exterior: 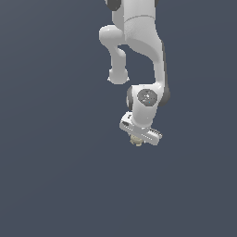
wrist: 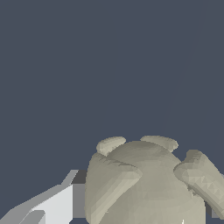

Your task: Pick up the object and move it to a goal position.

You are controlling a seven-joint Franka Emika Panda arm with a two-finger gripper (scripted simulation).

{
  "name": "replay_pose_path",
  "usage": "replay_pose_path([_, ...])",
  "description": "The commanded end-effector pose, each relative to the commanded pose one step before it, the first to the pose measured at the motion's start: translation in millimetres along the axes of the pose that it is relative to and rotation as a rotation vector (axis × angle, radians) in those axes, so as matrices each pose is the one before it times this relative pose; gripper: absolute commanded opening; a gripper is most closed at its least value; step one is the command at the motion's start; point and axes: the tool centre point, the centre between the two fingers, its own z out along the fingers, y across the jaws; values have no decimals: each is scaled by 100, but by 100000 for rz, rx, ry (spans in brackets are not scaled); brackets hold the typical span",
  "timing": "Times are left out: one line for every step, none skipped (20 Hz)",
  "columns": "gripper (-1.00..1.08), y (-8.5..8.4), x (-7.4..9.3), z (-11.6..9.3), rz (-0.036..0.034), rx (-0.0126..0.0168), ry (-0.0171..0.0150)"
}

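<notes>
— One arm only: where does the white Panda arm (exterior: 139, 41) sit in the exterior view?

— It comes down from the top edge, a little to the exterior view's right of centre, over a plain dark blue-grey ground (exterior: 51, 176).

— And the gripper (exterior: 137, 139)?

— Tilted, its white body slanting down toward the exterior view's right. Directly under it, touching it, a bit of the beige-tan lumpy object (exterior: 135, 140) peeps out.

— Has it got hold of that object?

— Seemingly yes. In the wrist view the knobbly object (wrist: 148, 188) fills the space at the fingers, with one grey-white finger (wrist: 57, 205) right against its side. The other finger is mostly hidden behind the lump. The jaws look narrowed around it, not spread wide.
</notes>
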Motion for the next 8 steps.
replay_pose_path([-100, -31, -815, -100, 71, 8, 34])
replay_pose_path([-100, -23, -230, -25, 0, 0, 0])
replay_pose_path([-100, -22, -188, -21, 0, 0, 0])
replay_pose_path([-100, -22, -146, -17, 0, 0, 0])
replay_pose_path([-100, -22, -104, -13, 0, 0, 0])
replay_pose_path([-100, -23, -62, -8, 0, 0, 0])
replay_pose_path([-100, -23, -20, -4, 0, 0, 0])
replay_pose_path([-100, -12, 7, -1, 0, 0, 0])
